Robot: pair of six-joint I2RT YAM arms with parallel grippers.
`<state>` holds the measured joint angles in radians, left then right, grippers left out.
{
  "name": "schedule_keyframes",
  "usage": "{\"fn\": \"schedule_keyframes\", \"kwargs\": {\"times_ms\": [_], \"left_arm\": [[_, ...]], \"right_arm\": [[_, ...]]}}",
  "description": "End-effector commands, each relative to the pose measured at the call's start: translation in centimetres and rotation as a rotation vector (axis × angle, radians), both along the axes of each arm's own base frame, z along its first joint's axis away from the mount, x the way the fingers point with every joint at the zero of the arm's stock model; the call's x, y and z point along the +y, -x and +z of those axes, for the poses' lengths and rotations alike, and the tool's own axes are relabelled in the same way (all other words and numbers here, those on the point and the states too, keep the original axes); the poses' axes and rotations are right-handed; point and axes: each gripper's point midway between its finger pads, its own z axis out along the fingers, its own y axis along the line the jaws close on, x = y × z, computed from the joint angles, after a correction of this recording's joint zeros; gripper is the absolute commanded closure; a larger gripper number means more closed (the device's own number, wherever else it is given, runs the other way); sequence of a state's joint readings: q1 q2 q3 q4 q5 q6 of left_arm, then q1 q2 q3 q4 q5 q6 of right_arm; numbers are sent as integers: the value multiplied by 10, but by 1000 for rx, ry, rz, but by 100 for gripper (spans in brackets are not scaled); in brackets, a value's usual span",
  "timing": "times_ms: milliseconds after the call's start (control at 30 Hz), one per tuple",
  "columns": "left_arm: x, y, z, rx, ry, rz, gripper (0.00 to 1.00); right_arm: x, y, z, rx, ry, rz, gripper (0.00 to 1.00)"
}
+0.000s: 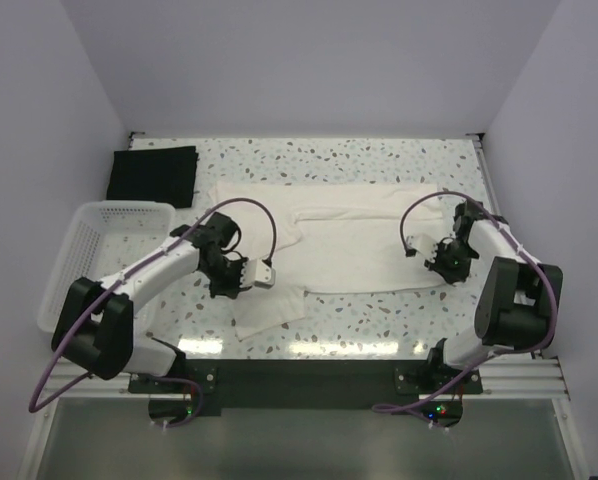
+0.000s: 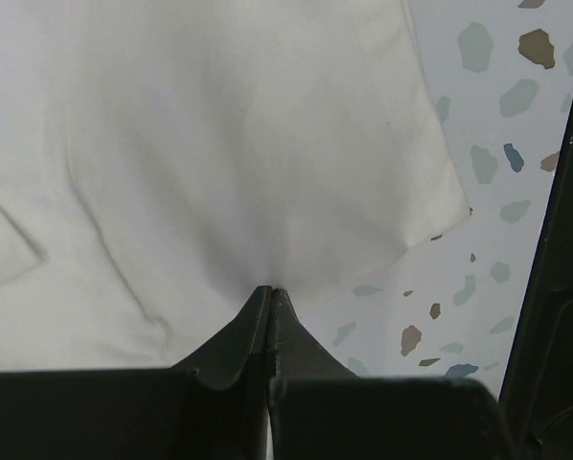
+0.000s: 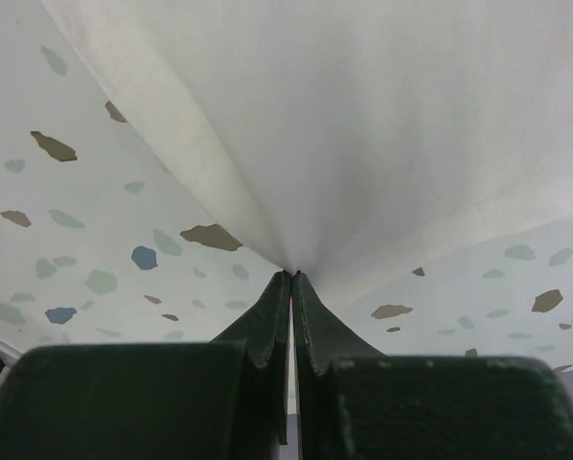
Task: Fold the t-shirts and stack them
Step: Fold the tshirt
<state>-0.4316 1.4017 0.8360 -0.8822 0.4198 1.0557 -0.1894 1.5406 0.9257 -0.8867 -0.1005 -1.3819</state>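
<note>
Top external view: the cream t-shirt (image 1: 354, 240) lies spread flat between the arms, and the black t-shirt (image 1: 153, 176) sits folded well beyond the left arm. Left wrist view: the left gripper (image 2: 271, 290) pinches the cream cloth's edge at its tips; lift level with the other side. Right wrist view: the right gripper (image 3: 291, 275) pinches a tented edge; hold the cloth taut while folding.

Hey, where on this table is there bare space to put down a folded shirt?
Two bare patches: the far strip of table between the black t-shirt and the far right corner, beyond the cream t-shirt; and the near strip between that shirt's near edge and the arms' bases. Crowded: the left, with the lattice basket and left arm.
</note>
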Motion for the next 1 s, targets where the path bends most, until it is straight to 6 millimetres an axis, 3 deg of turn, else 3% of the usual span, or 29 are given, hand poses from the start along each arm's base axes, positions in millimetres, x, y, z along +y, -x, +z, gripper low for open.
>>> {"fn": "schedule_keyframes", "kwargs": {"times_ms": [0, 133, 333, 467, 567, 967], "left_arm": [[-3, 1, 21, 11, 39, 39, 100], [-2, -2, 25, 4, 40, 52, 100], [2, -26, 44, -25, 59, 92, 100], [6, -61, 71, -67, 92, 137, 100], [2, -79, 79, -87, 105, 141, 100], [-7, -162, 92, -133, 115, 164, 100]], "right_arm": [[1, 4, 12, -12, -35, 18, 100], [2, 5, 16, -18, -46, 24, 100], [4, -6, 34, -43, -74, 6, 100], [1, -17, 40, -52, -75, 6, 100], [0, -27, 42, -46, -81, 3, 100], [-8, -65, 46, -36, -90, -35, 100]]}}
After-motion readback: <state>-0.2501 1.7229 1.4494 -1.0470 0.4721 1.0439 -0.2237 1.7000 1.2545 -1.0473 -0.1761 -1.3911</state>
